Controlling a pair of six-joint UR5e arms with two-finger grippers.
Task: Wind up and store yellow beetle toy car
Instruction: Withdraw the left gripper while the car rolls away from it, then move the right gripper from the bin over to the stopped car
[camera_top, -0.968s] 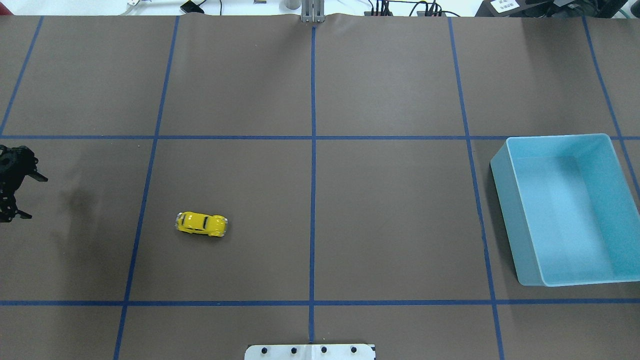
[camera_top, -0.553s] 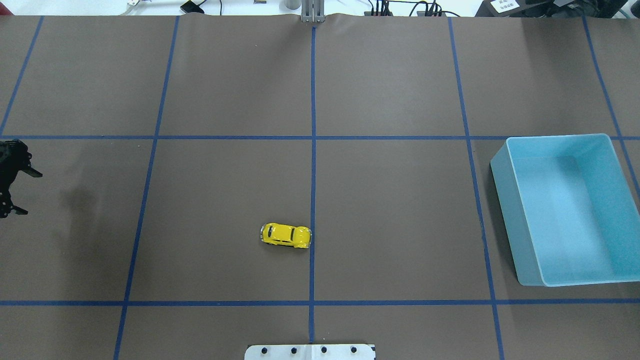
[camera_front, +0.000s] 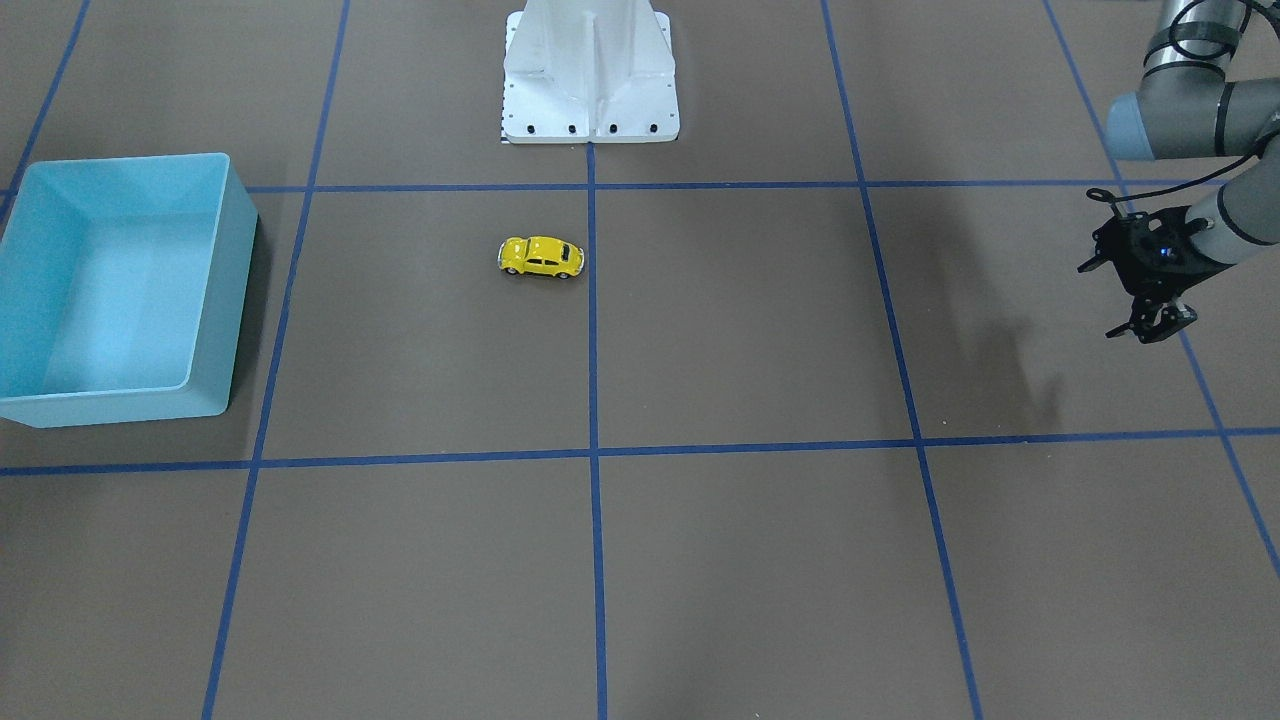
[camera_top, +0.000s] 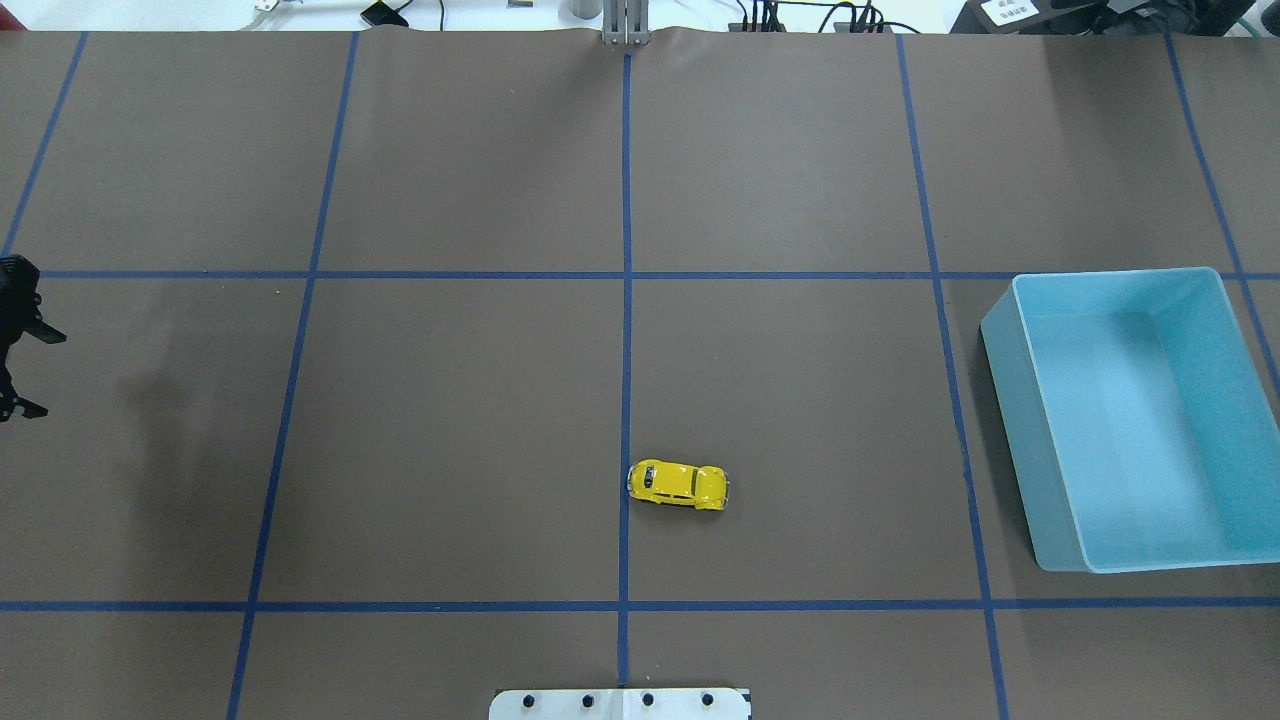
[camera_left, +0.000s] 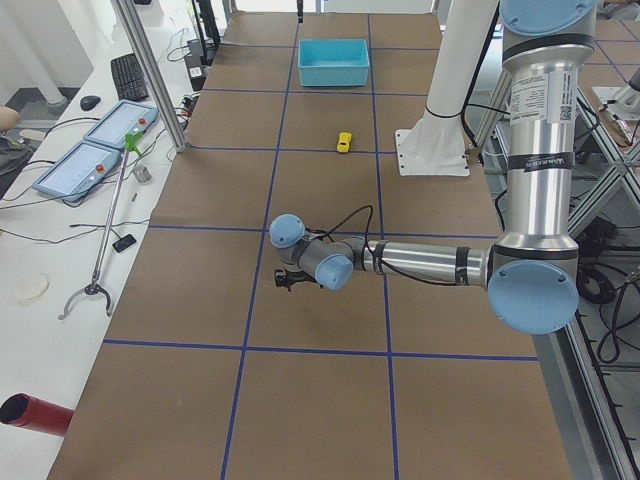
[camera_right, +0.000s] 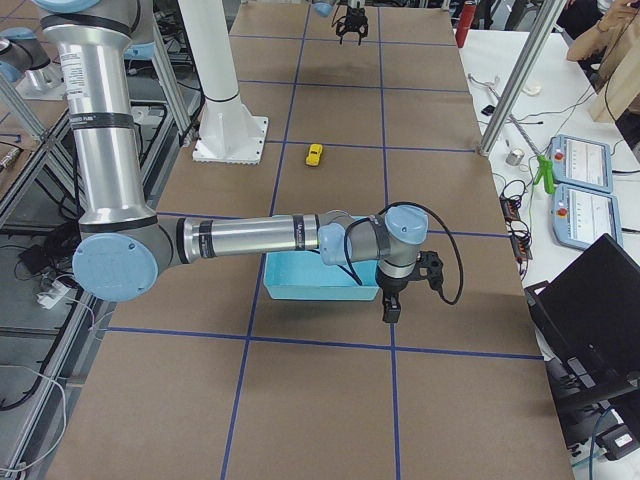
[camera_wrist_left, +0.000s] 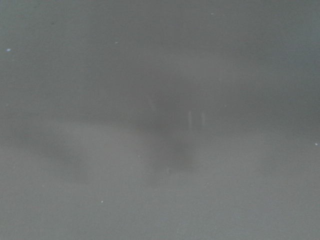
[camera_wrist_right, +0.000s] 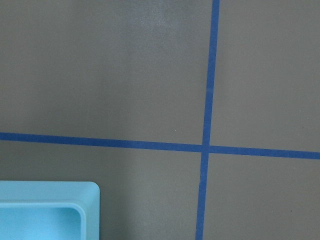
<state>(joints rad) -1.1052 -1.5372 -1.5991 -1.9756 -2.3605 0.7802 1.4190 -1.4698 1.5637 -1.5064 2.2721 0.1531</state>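
Observation:
The yellow beetle toy car (camera_top: 678, 484) stands alone on the brown table, just right of the centre blue line; it also shows in the front-facing view (camera_front: 541, 256). The light blue bin (camera_top: 1115, 279) sits empty at the right side, well apart from the car. My left gripper (camera_top: 40, 375) hovers open and empty at the table's far left edge, far from the car; it also shows in the front-facing view (camera_front: 1150, 328). My right gripper (camera_right: 390, 305) shows in the exterior left and right views, beside the bin (camera_right: 300, 292); I cannot tell whether it is open or shut.
The robot's white base plate (camera_top: 620, 703) sits at the near middle edge. Blue tape lines divide the table into squares. Cables and equipment lie beyond the far edge. The left wrist view is a grey blur; the right wrist view shows a bin corner (camera_wrist_right: 47, 210).
The car has rolled to the right, from the left square across the centre line. My left gripper has drawn back toward the left edge.

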